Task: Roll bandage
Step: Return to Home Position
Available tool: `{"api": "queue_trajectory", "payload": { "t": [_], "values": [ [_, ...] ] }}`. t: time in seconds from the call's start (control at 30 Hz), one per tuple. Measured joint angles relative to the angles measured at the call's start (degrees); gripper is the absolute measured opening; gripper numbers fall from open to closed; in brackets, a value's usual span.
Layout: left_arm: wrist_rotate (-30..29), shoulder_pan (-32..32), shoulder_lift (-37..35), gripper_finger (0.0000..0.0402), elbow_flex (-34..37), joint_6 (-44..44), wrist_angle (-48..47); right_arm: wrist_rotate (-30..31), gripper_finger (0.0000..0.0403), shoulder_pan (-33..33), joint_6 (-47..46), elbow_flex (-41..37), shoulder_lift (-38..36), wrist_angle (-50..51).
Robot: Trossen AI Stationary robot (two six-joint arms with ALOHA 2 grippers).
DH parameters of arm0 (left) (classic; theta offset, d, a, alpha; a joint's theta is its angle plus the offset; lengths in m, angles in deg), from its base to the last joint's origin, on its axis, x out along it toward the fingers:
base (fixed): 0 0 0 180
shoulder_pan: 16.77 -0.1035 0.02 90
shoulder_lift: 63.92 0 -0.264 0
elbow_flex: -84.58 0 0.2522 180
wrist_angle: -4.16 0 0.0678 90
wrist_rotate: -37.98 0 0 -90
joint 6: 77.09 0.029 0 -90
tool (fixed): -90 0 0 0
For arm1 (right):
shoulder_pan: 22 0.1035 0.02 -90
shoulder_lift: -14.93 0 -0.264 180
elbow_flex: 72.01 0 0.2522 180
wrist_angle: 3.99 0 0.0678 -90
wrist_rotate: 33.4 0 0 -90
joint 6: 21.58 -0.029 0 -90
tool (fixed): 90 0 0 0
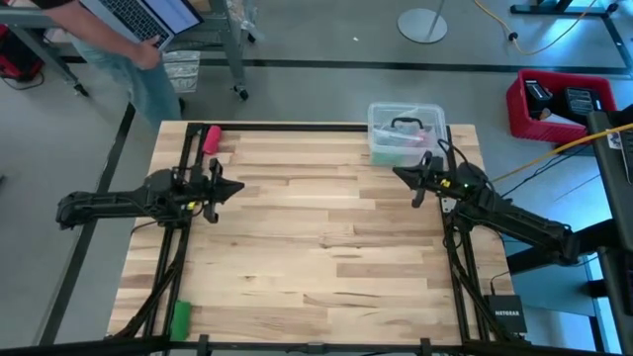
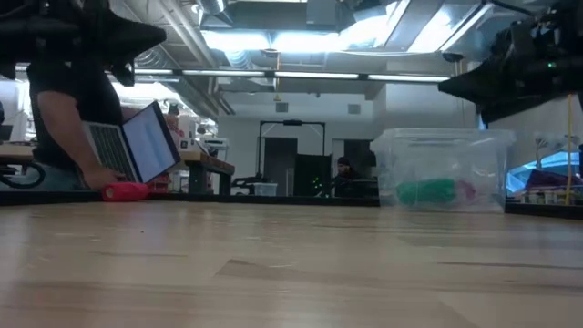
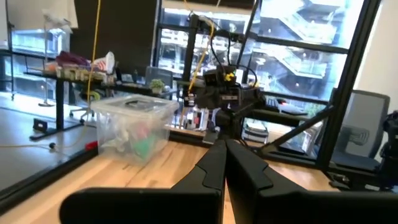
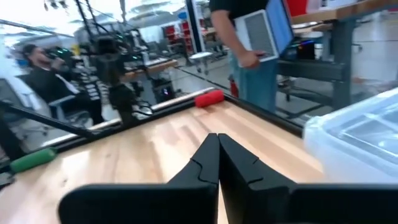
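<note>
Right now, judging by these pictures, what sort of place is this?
Probably a robotics lab or workshop: two robot arms, left gripper and right gripper both shut, hang over a wooden table; a person stands by with a laptop; bare ducts run overhead.

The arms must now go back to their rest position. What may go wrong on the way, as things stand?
1. The right gripper hangs close beside the transparent container, which holds the bandage and stands at the far edge of the table; a careless swing could push it off.
2. The pink-red roll lies near the left gripper and might get knocked away.
</note>
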Motion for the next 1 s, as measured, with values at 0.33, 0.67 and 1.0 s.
{"api": "queue_trajectory", "payload": {
  "t": [0.33, 0.67, 1.0],
  "values": [
    [2.1, -7.0, -10.7, 0.0001, 3.5, -1.5, -8.0, -6.9, 0.0004, 0.0, -2.3, -3.7, -6.1, 0.1],
    [1.0, -9.2, -12.7, 0.0001, 3.6, 0.0, -14.5, -4.8, 0.0005, 0.0, -2.0, -5.3, -9.0, 3.6],
    [0.0, -9.2, -12.7, 0.0001, 6.1, -1.2, -14.0, -5.3, 0.0005, 0.0, -2.2, -5.4, -8.9, 3.6]
  ]
}}
